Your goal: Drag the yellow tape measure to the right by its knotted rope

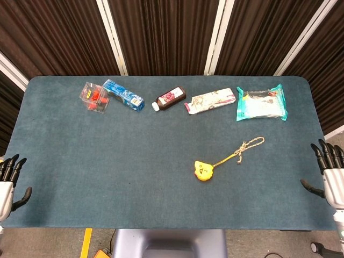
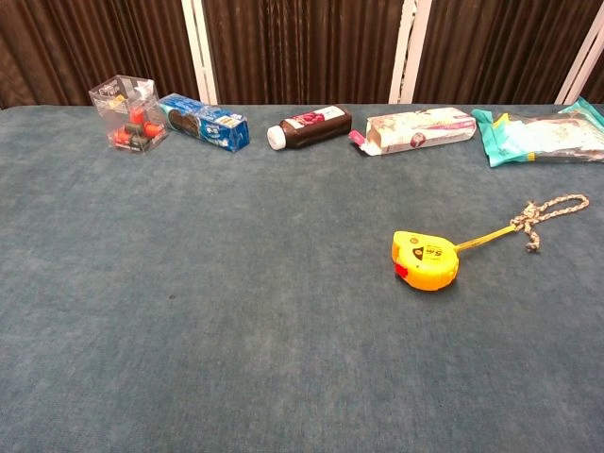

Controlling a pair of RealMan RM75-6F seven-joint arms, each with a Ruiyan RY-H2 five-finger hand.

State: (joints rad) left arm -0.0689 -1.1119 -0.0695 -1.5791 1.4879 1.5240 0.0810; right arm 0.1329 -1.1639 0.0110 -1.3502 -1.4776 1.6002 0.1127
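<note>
your left hand (image 1: pixel 9 183) has black fingers (image 1: pixel 11 166) over a pale grey-white palm shell, with a black thumb jutting from its side. your right hand (image 1: pixel 330 177) matches it: slim black fingers (image 1: pixel 326 153), a light silvery back plate, a dark thumb at its inner side, and a white wrist section just below the palm. only the head view shows either of them.
</note>
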